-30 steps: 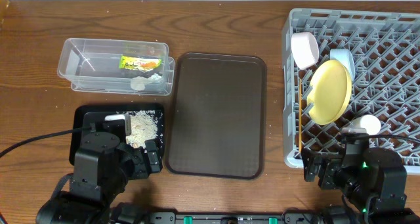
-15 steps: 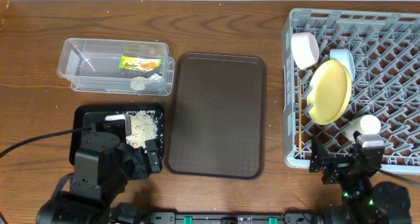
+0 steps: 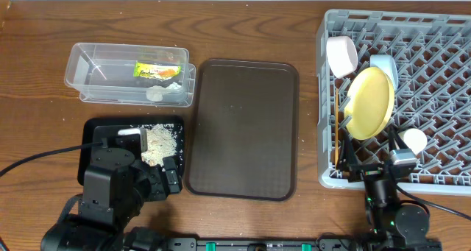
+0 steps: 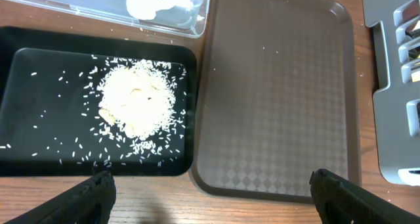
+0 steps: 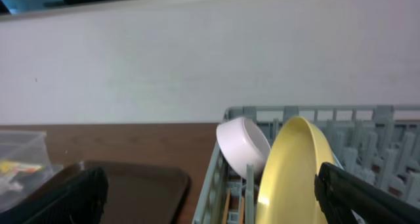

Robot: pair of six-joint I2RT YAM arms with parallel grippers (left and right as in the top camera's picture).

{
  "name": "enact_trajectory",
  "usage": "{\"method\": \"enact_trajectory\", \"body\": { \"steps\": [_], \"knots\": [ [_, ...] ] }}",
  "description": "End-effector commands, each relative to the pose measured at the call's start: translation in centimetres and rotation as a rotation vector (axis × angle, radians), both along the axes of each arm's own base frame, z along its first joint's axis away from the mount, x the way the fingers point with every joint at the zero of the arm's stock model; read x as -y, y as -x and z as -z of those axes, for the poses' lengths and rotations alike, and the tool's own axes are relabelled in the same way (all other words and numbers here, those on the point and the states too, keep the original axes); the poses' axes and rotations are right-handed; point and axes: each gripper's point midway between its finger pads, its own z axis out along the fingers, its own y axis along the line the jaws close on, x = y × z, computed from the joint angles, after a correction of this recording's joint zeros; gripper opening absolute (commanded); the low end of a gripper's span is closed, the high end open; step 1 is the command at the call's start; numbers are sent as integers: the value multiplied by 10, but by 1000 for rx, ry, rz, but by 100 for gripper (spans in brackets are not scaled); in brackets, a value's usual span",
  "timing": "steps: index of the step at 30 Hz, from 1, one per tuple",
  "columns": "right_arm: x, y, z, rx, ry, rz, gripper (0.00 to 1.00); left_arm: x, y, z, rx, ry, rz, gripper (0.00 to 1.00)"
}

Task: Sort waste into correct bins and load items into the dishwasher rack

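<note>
Pale cup (image 3: 413,140) now sits with other cups and a plate in the dishwasher rack (image 3: 441,30); the right claw (image 5: 210,184) has moved forward over the rack, spread wide and empty, the left claw (image 4: 210,184) also wide and empty. Loading looks done.

My desk (image 3: 243,30) is dark grained wood. The tub (image 3: 96,78) is clear glossy plastic, the black tray (image 4: 26,92) smooth, the brown tray (image 4: 275,119) matt with fine diamond texture, the rack (image 3: 397,17) grey moulded plastic.

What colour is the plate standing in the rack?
Yellow; the overhead view shows the plate best.
</note>
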Motion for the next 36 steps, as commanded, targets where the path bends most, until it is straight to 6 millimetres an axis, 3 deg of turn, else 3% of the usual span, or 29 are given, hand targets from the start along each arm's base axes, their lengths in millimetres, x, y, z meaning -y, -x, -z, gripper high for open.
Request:
{"method": "enact_trajectory", "body": {
  "steps": [1,6,36],
  "knots": [
    [-6,-4,20,-14,7,-35,99,-2,0,1,1,-5,-10,97],
    [-10,-4,60,-161,22,-60,99,-1,0,1,1,-5,-9,97],
    [-10,-4,60,-160,22,-58,99,-2,0,1,1,-5,-10,97]
  ]
}}
